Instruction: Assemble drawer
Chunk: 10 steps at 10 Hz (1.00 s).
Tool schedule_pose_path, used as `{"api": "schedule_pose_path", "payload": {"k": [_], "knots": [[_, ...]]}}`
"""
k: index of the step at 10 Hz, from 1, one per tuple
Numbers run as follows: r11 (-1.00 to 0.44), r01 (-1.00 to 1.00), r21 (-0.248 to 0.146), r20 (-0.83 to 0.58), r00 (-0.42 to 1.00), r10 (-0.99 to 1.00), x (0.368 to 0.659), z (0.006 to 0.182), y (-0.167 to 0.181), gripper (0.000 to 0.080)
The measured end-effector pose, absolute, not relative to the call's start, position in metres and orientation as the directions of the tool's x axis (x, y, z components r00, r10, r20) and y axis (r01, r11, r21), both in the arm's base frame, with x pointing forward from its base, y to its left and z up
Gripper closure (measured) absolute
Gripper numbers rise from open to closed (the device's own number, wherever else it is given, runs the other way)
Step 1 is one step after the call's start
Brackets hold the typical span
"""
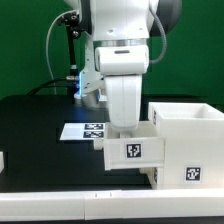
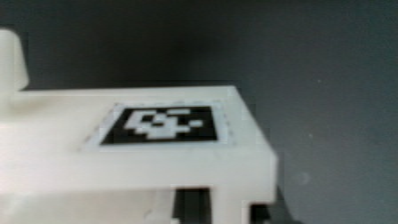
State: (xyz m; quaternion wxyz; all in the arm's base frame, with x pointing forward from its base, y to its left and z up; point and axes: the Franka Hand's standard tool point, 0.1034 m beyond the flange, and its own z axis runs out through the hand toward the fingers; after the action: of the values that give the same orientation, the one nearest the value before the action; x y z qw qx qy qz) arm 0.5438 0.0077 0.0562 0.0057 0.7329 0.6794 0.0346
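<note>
The white drawer casing (image 1: 186,135), open at the top, stands at the exterior view's right with a marker on its front. A smaller white tray (image 1: 132,150) with a square marker sits against the casing's side, partly overlapping it. My gripper (image 1: 124,128) comes down onto the tray's top edge from above. In the wrist view the tray (image 2: 125,160) and its marker fill the lower left of the frame. My gripper (image 2: 224,208) has two dark fingers (image 2: 191,203) astride a tray wall, shut on it. A corner of the casing (image 2: 9,60) shows beside the tray.
The marker board (image 1: 85,130) lies flat on the black table behind the tray. Another white part (image 1: 2,160) shows at the exterior view's left edge. A white strip (image 1: 100,205) runs along the table's front. Cables and a stand are at the back.
</note>
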Motion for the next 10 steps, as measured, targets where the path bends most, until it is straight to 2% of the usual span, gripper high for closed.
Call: {"api": "schedule_pose_path", "payload": {"k": [5, 7, 10], "knots": [[-0.066, 0.996, 0.052, 0.043, 0.063, 0.997, 0.543, 0.054, 0.011, 0.0761], [-0.047, 0.996, 0.081, 0.041, 0.044, 0.998, 0.542, 0.055, 0.019, 0.0761], [-0.101, 0.992, 0.081, 0.045, 0.098, 0.994, 0.538, 0.058, 0.027, 0.0761]]}}
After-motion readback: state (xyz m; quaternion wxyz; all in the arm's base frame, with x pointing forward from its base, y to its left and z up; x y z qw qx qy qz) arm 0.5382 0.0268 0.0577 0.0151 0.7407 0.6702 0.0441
